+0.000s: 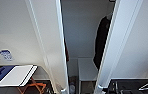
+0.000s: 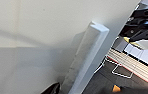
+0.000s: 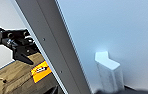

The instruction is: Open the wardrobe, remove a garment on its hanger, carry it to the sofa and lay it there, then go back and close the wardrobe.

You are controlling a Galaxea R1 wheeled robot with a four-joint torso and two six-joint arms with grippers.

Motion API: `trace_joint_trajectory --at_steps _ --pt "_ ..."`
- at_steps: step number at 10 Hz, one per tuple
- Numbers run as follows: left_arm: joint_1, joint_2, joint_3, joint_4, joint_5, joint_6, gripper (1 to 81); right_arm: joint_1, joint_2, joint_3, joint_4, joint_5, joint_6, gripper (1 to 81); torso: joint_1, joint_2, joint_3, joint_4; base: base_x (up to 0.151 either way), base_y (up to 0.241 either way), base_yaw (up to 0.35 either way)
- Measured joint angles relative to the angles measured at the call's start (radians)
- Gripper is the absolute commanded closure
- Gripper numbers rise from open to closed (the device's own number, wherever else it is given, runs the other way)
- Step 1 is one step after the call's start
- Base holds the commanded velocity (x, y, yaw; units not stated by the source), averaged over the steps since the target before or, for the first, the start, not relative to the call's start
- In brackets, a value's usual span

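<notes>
Wardrobe [image 1: 50, 37] doors part-open; the black garment [image 1: 101, 40] hangs inside at the wardrobe's right, behind the right door's edge. Each wrist sits close to a door handle [image 2: 86, 57], but both pincers are open. Risk: uneven pulls could slip a handle, or the narrow gap could snag the garment on the way out

Each wrist view catches the opposite gripper — right gripper [image 2: 137, 37], left gripper [image 3: 22, 53] — dark, extended forward.

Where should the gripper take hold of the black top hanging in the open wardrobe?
Probably at the hanger above the black top, coming straight in between the open doors. The top hangs limp at the right side, so the stiff hanger is the surer grip.
</notes>
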Motion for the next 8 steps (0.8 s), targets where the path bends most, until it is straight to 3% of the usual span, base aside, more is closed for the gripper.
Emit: trace_joint_trajectory --at_steps 8 --pt "0.013 -0.057 0.048 0.016 0.01 -0.002 1.0 -0.033 -0.08 0.064 -0.043 -0.004 0.002 1.0 0.001 0.0 0.0 0.0 0.0 0.0 0.0"
